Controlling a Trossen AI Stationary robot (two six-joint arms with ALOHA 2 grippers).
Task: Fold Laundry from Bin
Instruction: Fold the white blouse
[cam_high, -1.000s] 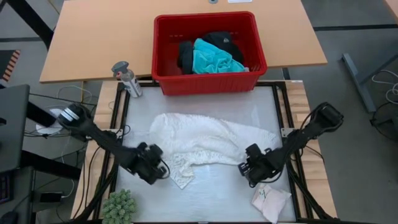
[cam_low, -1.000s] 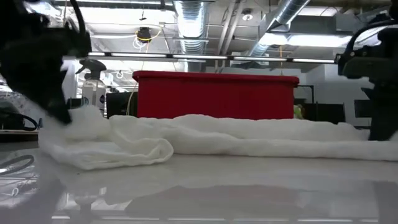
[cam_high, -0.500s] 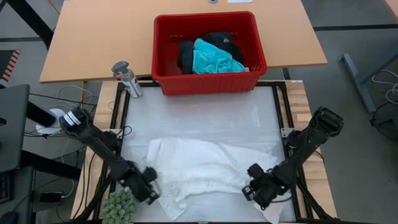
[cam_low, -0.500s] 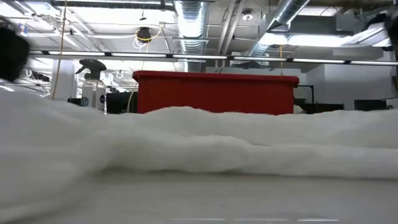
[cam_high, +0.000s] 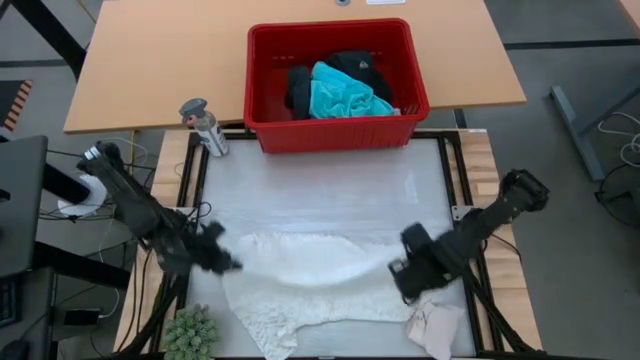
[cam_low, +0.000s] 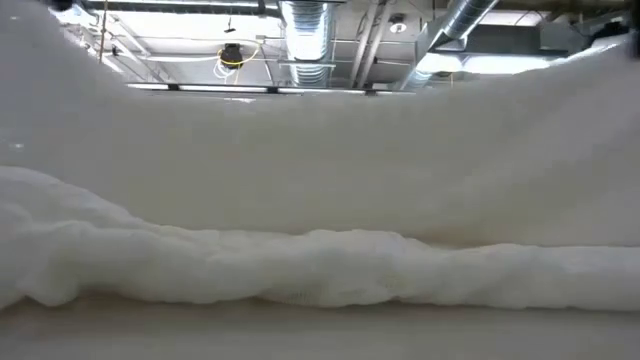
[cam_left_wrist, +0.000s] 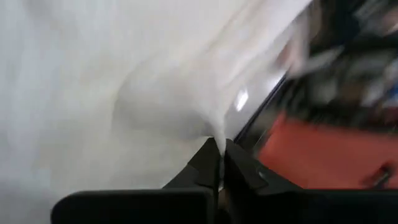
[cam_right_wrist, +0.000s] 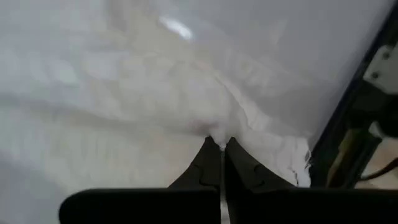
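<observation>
The white lacy top (cam_high: 300, 275) stretches between my two grippers over the near half of the table and fills the low view (cam_low: 320, 170). My left gripper (cam_high: 218, 262) is shut on its left end and my right gripper (cam_high: 403, 278) on its right end. The red bin (cam_high: 262, 120) stands at the far edge with the turquoise shirt (cam_high: 345, 97) and black clothing (cam_high: 300, 85) lying inside. A small pale piece (cam_high: 436, 326) lies flat at the near right corner. My left gripper pinches a bunched bit of the top's left end (cam_left_wrist: 214, 134) between its two shut fingers, coming from the table's left, slanting down. The cloth runs off from the fingers toward the other gripper, raised there. My right gripper pinches a gathered bit of the top's right end (cam_right_wrist: 217, 132) between its shut fingers, which point steeply down from above. The cloth is raised at the fingers; the top's lower part (cam_low: 320, 275) lies on the table near the front edge.
A spray bottle (cam_high: 205, 125) stands left of the bin at the table's far left. A small green plant (cam_high: 190, 330) sits at the near left corner. The white table surface (cam_high: 330, 195) between the bin and the top is bare.
Both grippers, staying shut, have dragged the top toward the near edge and then risen. The top's upper edge has come up off the table and is spread between them, while its lower part trails on the table. My left gripper has also drawn back toward the left and rolled.
</observation>
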